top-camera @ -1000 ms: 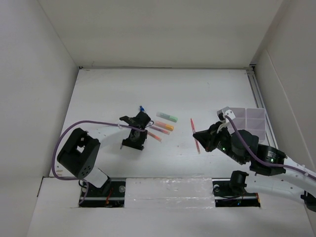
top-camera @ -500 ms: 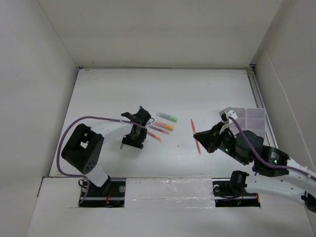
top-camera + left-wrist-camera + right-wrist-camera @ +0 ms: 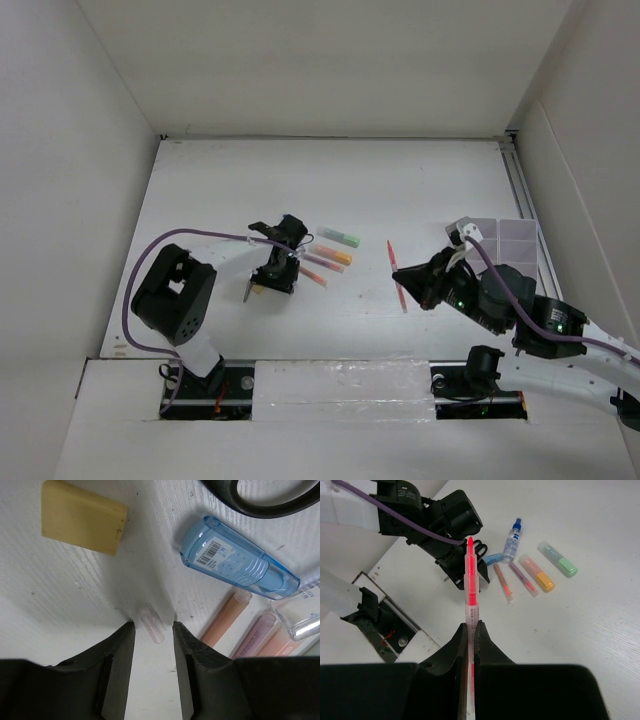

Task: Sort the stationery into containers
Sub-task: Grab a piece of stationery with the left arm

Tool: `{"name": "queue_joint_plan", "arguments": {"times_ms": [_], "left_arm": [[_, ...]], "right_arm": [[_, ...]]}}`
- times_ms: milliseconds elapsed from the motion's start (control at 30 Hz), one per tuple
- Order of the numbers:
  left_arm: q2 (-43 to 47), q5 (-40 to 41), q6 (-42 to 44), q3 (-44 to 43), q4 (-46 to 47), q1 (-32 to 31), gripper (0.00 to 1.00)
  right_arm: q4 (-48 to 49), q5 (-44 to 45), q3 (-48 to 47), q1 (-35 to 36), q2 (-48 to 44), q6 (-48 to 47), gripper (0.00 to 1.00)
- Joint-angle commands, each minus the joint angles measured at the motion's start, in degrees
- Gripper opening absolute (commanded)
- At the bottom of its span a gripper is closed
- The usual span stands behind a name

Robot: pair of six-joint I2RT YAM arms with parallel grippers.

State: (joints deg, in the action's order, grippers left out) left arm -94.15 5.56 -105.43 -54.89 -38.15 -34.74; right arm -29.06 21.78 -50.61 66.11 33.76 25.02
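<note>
My left claw (image 3: 153, 632) sits low on the worktop (image 3: 75, 590), jaws narrow and straddling a small clear tube (image 3: 151, 623), not pinching it; squared up, I judge, for a pinch across its width. The yellow eraser (image 3: 82, 516) lies beyond. My right claw (image 3: 471, 628) clamps the red pen (image 3: 470, 575), and the organiser (image 3: 508, 240) is near on its right.

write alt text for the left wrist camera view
Two black jaws, slightly apart, straddle a short clear tube lying on a white table. Beyond them lie a yellow eraser at upper left, a blue marker and a black scissor handle at upper right, and thin pens at lower right.
</note>
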Motion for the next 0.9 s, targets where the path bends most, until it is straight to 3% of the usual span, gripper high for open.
{"name": "queue_joint_plan", "arguments": {"times_ms": [0,67,167,200,300,433,567,700,833,867], "left_arm": [[-1.7,3.1,0.2,1.3,-1.8,0.5,0.32],[-3.1,2.5,0.8,0.8,-3.1,1.0,0.19],[-3.7,1.2,1.5,1.3,-3.1,1.7,0.13],[-3.7,0.7,2.4,2.2,-2.3,2.2,0.05],[-3.1,0.1,3.9,4.2,-0.8,2.7,0.00],[-2.4,-0.6,6.9,6.0,1.9,3.5,0.00],[0.1,5.7,15.0,-0.5,2.0,1.9,0.00],[5.9,10.3,28.8,-4.9,5.5,0.8,0.00],[14.2,8.3,42.2,-5.4,12.7,0.8,0.00],[16.3,3.5,44.9,-5.4,15.6,2.6,0.00]], "right_arm": [[3.2,-0.6,-0.1,0.6,-0.4,-0.8,0.00],[3.2,-0.6,-0.1,0.6,-0.4,-0.8,0.00],[3.2,-0.6,-0.1,0.6,-1.0,-0.8,0.00],[3.2,-0.6,-0.1,0.6,-1.0,-0.8,0.00],[3.2,-0.6,-0.1,0.6,-1.6,-0.8,0.00],[3.2,-0.6,-0.1,0.6,-1.6,-0.8,0.00],[3.2,-1.5,-0.1,0.6,-1.1,-1.3,0.00],[3.2,-1.5,-0.1,0.6,0.7,-1.3,0.00],[3.2,-2.5,0.4,0.6,2.8,-1.3,0.00],[4.4,-3.1,0.4,0.6,3.6,-1.3,0.00]]}}
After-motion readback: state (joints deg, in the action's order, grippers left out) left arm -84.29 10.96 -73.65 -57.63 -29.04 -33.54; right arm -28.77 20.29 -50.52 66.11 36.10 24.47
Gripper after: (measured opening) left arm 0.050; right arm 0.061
